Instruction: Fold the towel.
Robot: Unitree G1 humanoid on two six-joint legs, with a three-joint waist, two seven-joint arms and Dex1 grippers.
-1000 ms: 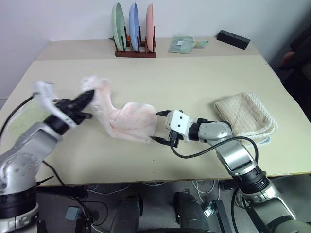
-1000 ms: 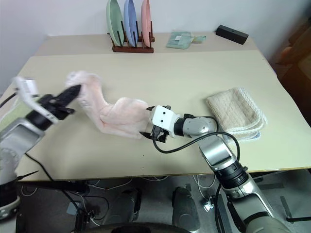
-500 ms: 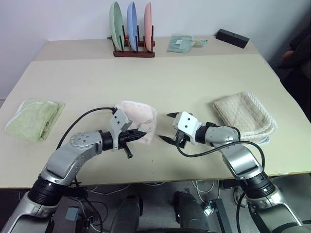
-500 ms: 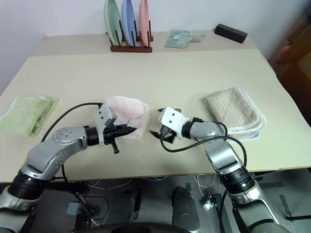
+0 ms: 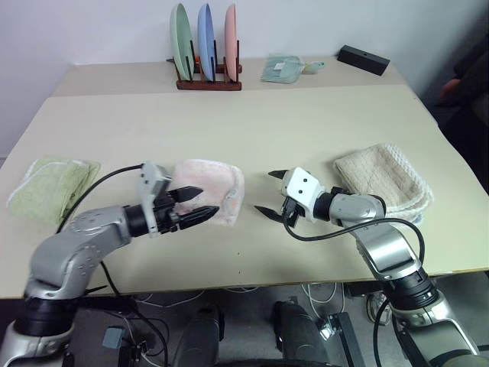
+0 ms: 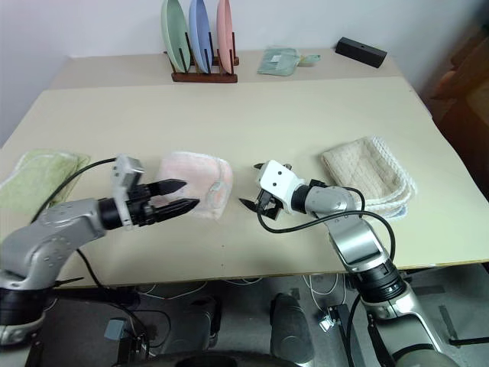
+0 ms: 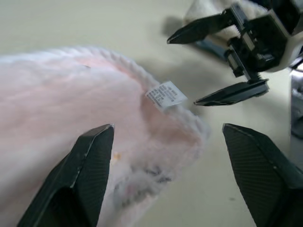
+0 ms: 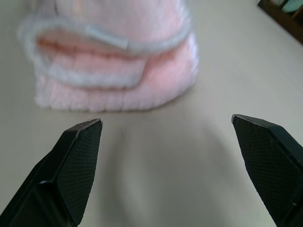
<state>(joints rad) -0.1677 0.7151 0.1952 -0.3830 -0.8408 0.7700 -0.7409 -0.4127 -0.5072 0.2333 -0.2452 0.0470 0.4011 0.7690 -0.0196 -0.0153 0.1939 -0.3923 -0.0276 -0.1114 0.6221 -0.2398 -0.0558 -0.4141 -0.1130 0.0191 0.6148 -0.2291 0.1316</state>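
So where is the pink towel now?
The pink towel lies folded on the table, between the left gripper and right gripper.

- A robot test room or lab dressed with household props.
- A plain beige desk (image 5: 306, 122) stands against a bare white wall.
- Loose cables (image 5: 229, 294) hang under its front edge.
- A wooden rack of plates (image 5: 205, 46) and folded towels (image 5: 382, 180) serve as staged home items.

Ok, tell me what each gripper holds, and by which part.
Nothing. The left gripper is open at the folded towel, the right gripper open beside it; neither grips.
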